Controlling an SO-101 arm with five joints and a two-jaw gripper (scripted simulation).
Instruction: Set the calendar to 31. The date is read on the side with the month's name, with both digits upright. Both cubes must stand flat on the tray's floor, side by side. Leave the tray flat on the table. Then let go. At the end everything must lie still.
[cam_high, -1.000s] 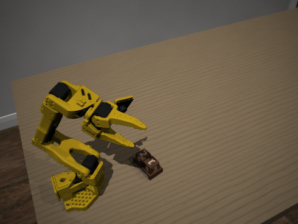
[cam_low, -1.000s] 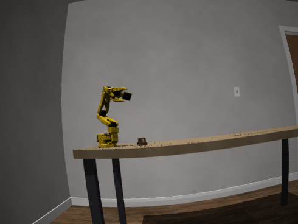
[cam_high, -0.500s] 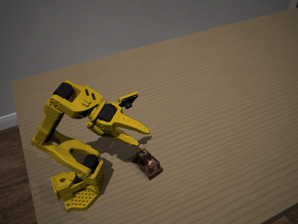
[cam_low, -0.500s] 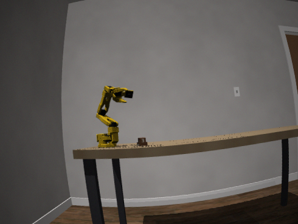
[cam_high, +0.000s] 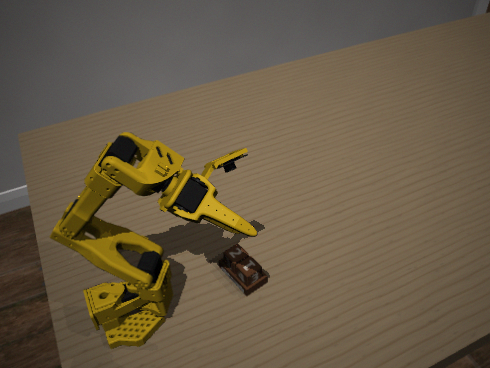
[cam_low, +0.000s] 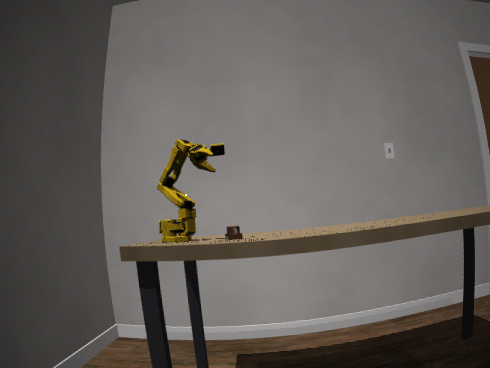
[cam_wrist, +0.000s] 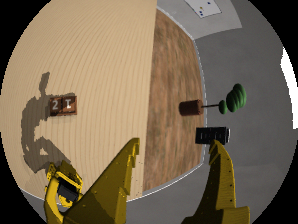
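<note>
On the two brown cubes' tops, a 2 (cam_high: 235, 253) (cam_wrist: 55, 104) and, at its four o'clock in the top view, a 1 (cam_high: 248, 265) (cam_wrist: 68, 103) can be read.
</note>
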